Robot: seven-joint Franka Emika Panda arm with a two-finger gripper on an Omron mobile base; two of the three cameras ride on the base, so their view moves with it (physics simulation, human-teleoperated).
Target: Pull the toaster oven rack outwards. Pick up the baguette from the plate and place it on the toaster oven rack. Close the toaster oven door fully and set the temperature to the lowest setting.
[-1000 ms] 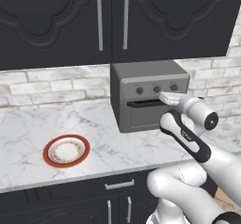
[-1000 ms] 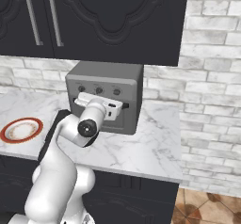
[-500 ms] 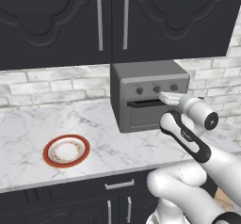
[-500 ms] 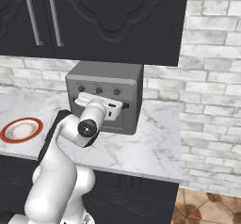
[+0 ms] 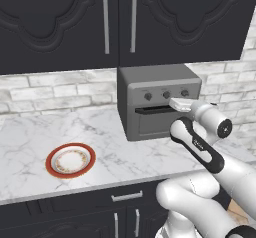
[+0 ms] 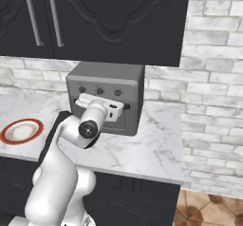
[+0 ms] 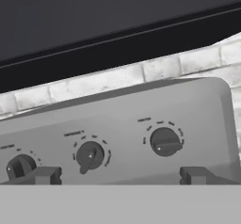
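Nothing has moved since a second ago: with the door shut and the plate left of the oven bare, the wide-open fingers hover before its knobs, temperature seemingly left.

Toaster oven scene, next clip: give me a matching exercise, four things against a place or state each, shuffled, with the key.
Things:
1. plate
2. toaster oven door
3. gripper
4. knobs

States:
A. open, close in front of the oven's knob panel
B. shut against the oven front
C. in a row above the door
D. bare, on the marble counter left of the oven

Pairs: 1-D, 2-B, 3-A, 4-C
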